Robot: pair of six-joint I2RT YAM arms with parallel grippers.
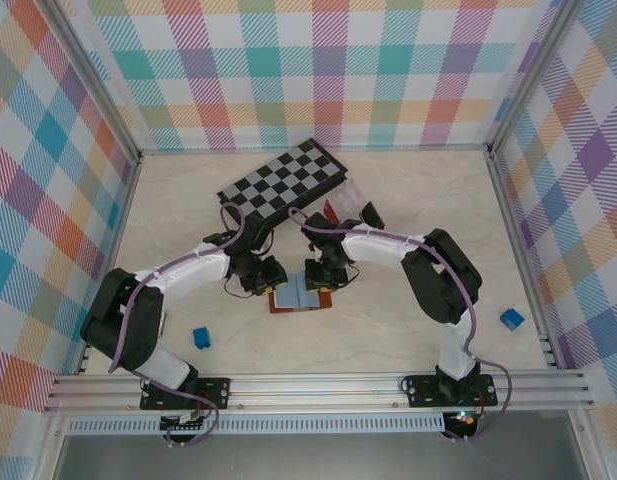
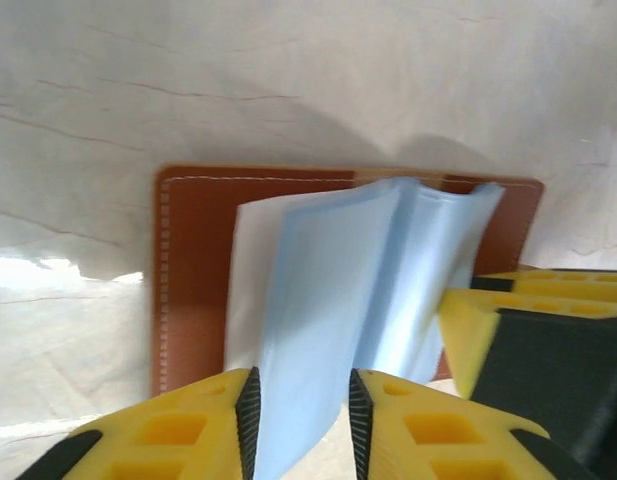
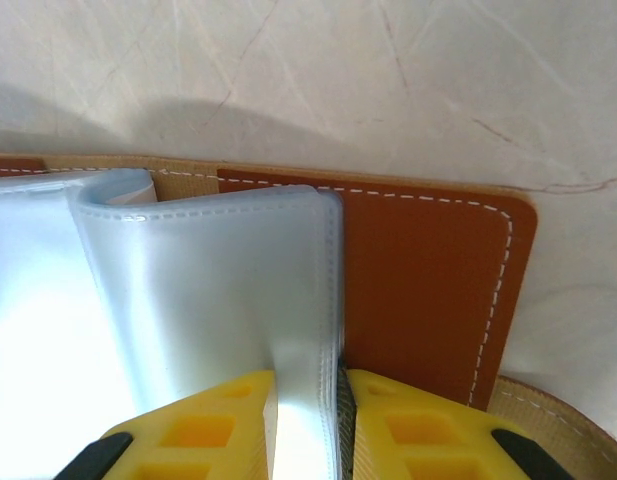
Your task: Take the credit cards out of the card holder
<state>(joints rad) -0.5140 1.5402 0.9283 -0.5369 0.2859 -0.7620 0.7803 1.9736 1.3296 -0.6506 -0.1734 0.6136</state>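
Yellow fingers of the left jaws are sitting right at the lens, with a blue leaf running down between their black pads. The pads are standing apart on either side of it, and whether they are pressing it I cannot tell. Just beside them, a yellow finger of the right jaws is poking in from the right.

Over on the right wrist view, the right jaws are clenching on a sleeve, their fingers nipping it from both sides near its stitched edge.

Both leaves are rising out of the card holder, which is lying open and flat on the table, brown cover down, between the two wrists and in front of the chessboard. Its plastic pockets are fanning up from the spine. Whether cards are sitting in them I cannot tell. A tan tab is peeking out past the cover's corner.

Behind, a clear box is resting against the chessboard's right end, its contents too small to make out. Two blue blocks are lying well apart, one near the left arm and one far right.
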